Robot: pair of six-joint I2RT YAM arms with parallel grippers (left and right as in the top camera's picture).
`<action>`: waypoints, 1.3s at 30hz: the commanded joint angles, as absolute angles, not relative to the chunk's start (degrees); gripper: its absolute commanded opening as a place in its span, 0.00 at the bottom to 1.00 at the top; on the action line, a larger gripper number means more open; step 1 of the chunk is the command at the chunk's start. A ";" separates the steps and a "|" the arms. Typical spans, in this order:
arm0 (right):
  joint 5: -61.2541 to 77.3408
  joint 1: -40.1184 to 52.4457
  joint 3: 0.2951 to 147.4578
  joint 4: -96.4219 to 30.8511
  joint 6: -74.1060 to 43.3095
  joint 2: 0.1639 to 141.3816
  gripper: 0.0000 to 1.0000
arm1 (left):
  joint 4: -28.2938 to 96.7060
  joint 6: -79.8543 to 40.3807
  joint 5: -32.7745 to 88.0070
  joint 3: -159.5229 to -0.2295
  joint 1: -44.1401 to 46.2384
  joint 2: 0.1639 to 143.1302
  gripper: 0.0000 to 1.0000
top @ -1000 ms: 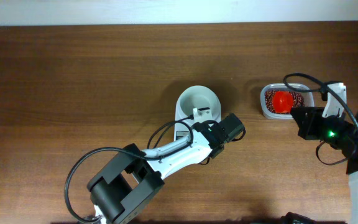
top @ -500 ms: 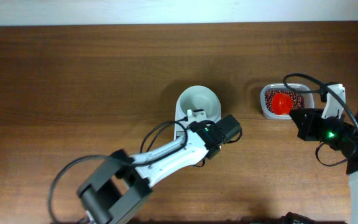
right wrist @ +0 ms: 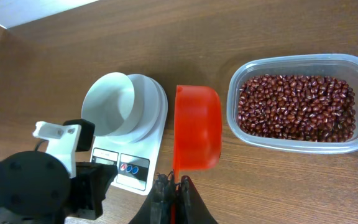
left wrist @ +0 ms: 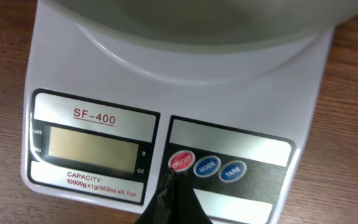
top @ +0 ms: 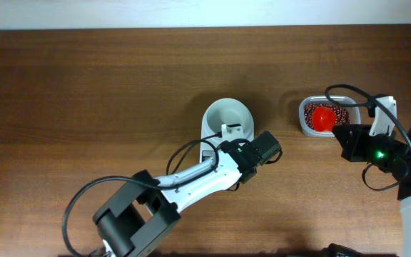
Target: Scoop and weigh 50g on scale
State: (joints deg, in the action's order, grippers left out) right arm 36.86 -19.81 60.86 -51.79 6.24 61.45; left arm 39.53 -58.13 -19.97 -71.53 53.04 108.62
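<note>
Touching scale (left wrist: 166, 93) red button (left wrist: 182, 161), left jaws closed; right jaws gripping scoop (right wrist: 197, 127), handle hidden.

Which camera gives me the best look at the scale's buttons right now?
Left wrist: the scale fills the frame, its buttons readable, display blank. Right wrist shows it small, partly behind the left arm. Overhead, the arm covers its panel.

Left arm (top: 191, 175): elbow and rear links, which drifted left half a second ago, have swung back right, not quite to their position of a second ago | left gripper (left wrist: 168, 183): shifted slightly left, now returned right over the scale (left wrist: 166, 93) panel, tip at the red button (left wrist: 182, 161)
</note>
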 commanded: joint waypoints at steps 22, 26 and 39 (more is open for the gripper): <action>36.56 -19.51 61.08 -51.59 6.66 61.63 0.04 | 36.42 -58.92 -22.37 -72.18 53.10 112.92 0.00; 36.56 -19.51 61.08 -51.59 6.66 61.63 0.04 | 36.05 -58.89 -22.57 -72.18 53.10 112.92 0.00; 36.56 -19.51 61.08 -51.83 6.66 61.63 0.04 | 36.71 -61.52 -23.14 -71.00 52.45 112.92 0.00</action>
State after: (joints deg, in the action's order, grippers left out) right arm 36.86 -19.81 60.86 -51.83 6.22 61.45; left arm 36.42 -59.48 -21.74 -71.79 53.01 111.66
